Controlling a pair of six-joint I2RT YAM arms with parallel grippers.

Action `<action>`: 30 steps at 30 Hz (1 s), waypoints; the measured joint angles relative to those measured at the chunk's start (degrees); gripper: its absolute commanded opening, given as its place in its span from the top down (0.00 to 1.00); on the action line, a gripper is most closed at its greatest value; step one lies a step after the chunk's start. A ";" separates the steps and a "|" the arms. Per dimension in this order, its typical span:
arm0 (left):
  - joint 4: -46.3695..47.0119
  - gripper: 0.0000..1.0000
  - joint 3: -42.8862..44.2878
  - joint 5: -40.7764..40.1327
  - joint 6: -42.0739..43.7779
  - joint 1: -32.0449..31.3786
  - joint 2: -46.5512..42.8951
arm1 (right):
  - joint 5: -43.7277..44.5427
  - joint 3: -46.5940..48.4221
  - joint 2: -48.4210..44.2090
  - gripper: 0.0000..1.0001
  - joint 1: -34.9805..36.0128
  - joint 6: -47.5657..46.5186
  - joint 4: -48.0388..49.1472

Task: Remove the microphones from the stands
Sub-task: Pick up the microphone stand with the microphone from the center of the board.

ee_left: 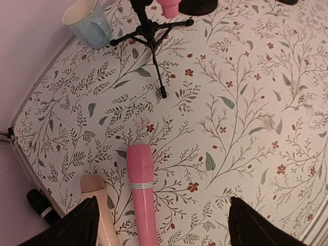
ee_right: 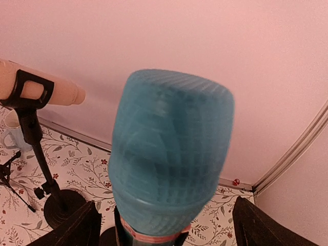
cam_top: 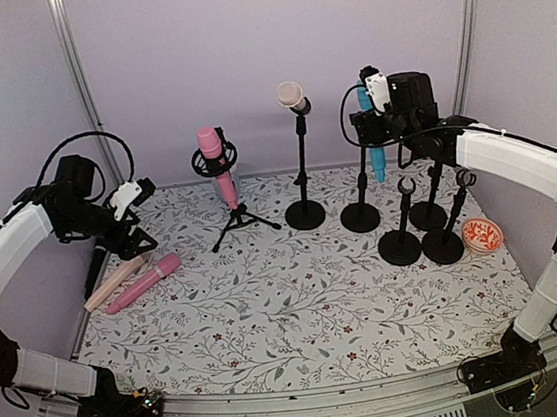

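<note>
A blue microphone (cam_top: 375, 153) stands head-up in the clip of a black stand (cam_top: 361, 215) at the back right. My right gripper (cam_top: 368, 100) is open at its top. In the right wrist view the blue mesh head (ee_right: 171, 154) fills the gap between the two dark fingers (ee_right: 77, 228), which stand apart from it on both sides. My left gripper (cam_top: 125, 204) hangs open at the left, above a pink microphone (ee_left: 141, 189) and a beige microphone (ee_left: 97, 202) lying on the floral mat.
A pink microphone on a tripod (cam_top: 215, 153) and a beige one on a round-base stand (cam_top: 292, 97) are at the back. Three empty stands (cam_top: 400, 243) and an orange bowl (cam_top: 482, 235) sit at the right. A mug (ee_left: 87, 20) and a black microphone (ee_left: 41, 205) are at the left.
</note>
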 measured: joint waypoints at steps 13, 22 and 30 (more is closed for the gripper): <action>-0.22 0.11 0.00 -0.02 0.02 0.00 -1.05 | -4.59 4.04 6.47 0.41 -1.99 -2.49 0.96; -0.63 0.12 0.00 -0.02 0.02 -0.11 -1.07 | -9.27 4.15 6.47 0.75 -2.14 -0.24 1.90; -1.40 0.12 0.00 0.26 0.00 -0.15 -1.77 | -11.10 3.08 4.83 0.92 -1.14 2.43 1.46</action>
